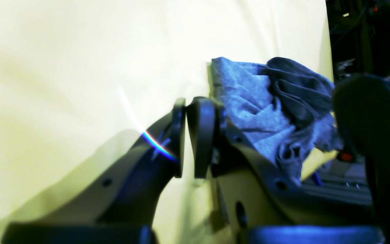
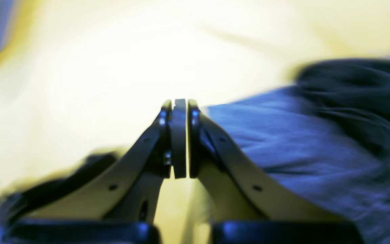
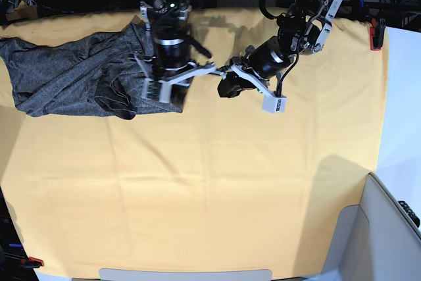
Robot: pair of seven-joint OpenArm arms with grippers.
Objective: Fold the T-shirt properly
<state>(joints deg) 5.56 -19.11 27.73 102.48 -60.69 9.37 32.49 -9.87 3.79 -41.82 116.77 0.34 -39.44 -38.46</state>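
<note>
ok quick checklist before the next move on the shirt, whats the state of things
1. T-shirt spread flat: not ok, bunched in wrinkles at one end of the yellow cloth.
2. Right gripper on the shirt: not ok, jaws shut with nothing between them, shirt beside it.
3. Left gripper holding anything: not ok, nearly shut, nothing in it, over bare cloth.
4. Sleeves located: cannot tell, lost in the folds.
5. Room to lay the shirt out: ok, the wide stretch of cloth in front of the arms is bare.

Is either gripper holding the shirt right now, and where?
No. The right gripper is shut on nothing beside the shirt. The left gripper is nearly closed with nothing between its jaws, over the yellow cloth.
</note>
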